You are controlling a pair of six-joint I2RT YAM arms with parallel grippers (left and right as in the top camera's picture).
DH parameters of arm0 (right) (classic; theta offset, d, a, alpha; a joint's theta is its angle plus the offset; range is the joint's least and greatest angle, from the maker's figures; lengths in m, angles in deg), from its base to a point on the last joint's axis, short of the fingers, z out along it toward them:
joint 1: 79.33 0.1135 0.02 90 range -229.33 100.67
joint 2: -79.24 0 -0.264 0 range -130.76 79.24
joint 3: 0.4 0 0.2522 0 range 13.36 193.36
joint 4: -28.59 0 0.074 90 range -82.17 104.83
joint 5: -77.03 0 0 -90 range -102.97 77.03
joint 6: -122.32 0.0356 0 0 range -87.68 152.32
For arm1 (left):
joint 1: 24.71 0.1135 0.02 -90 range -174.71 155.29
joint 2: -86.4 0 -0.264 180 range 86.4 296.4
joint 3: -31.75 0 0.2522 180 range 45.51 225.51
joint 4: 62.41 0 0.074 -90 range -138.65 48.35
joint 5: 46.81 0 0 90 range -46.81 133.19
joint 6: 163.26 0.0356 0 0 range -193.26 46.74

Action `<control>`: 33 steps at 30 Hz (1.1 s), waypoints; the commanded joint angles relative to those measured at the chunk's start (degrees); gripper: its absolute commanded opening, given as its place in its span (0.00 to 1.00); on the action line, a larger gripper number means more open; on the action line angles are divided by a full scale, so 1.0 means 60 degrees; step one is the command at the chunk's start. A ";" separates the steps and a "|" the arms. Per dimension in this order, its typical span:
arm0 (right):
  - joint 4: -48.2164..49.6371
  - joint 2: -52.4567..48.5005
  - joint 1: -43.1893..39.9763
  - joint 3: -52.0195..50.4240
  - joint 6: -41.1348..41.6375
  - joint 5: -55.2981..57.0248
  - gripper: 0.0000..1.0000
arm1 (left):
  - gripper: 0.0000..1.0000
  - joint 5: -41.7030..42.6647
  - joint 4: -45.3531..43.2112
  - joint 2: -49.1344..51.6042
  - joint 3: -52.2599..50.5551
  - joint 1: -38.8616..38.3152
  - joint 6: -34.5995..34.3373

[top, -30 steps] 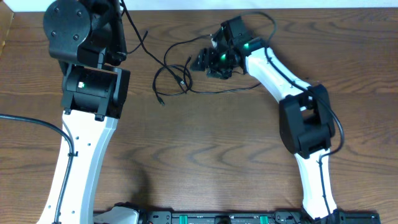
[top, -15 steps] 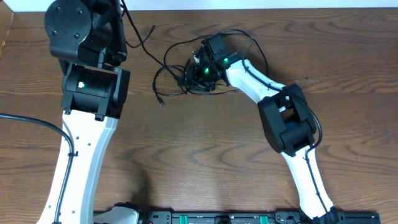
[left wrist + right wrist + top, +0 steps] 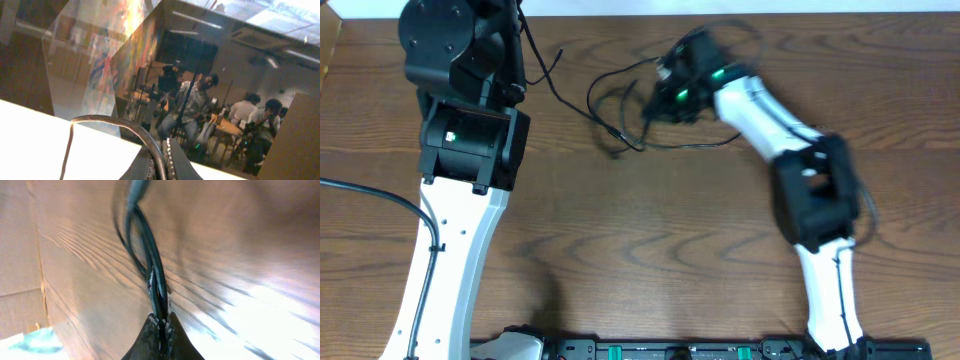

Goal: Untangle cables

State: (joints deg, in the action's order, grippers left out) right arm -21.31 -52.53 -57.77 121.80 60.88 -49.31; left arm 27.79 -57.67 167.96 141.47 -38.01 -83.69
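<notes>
The cables (image 3: 616,100) lie as a loose tangle of thin black loops on the wooden table, at the back middle of the overhead view. My right gripper (image 3: 655,103) is at the tangle's right side, blurred by motion. In the right wrist view it (image 3: 161,326) is shut on a bundle of black cables (image 3: 150,265) that runs up from its fingertips. One strand (image 3: 546,72) leads up and left toward my left arm at the back left. In the left wrist view my left gripper (image 3: 161,161) is lifted and shut on a black cable (image 3: 107,120) that arcs to the left.
The table's back edge (image 3: 820,14) runs just behind the tangle. A thick black arm cord (image 3: 370,192) crosses the left side. A black rail (image 3: 720,350) lines the front edge. The left arm's body (image 3: 470,140) stands left of the tangle.
My right gripper reached left into the tangle, shut on the cables, then drew back right. The tangle has shifted right with it. The left arm has barely moved.
</notes>
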 commanded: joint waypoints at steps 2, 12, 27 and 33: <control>-0.0958 0.2579 -0.0739 0.0127 -0.1894 0.1224 0.01 | 0.07 -0.0120 0.0415 -0.0058 0.0251 -0.0004 0.0127; -0.1719 0.3577 -0.1027 0.0171 -0.3599 0.2131 0.01 | 0.07 0.0907 0.3832 -0.0058 0.0251 -0.0004 0.0022; -0.2379 0.3577 -0.0761 0.0171 -0.4918 0.1494 0.01 | 0.08 0.5304 0.9679 0.0404 0.0189 -0.0004 0.0015; -0.2422 0.3574 -0.0590 0.0168 -0.3792 0.1534 0.01 | 0.08 0.5996 0.9970 0.1330 0.0131 -0.0004 -0.1206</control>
State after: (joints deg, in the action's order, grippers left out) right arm -35.52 -31.74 -62.20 122.48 33.60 -38.90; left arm 59.92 1.13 172.70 142.09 -38.01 -86.01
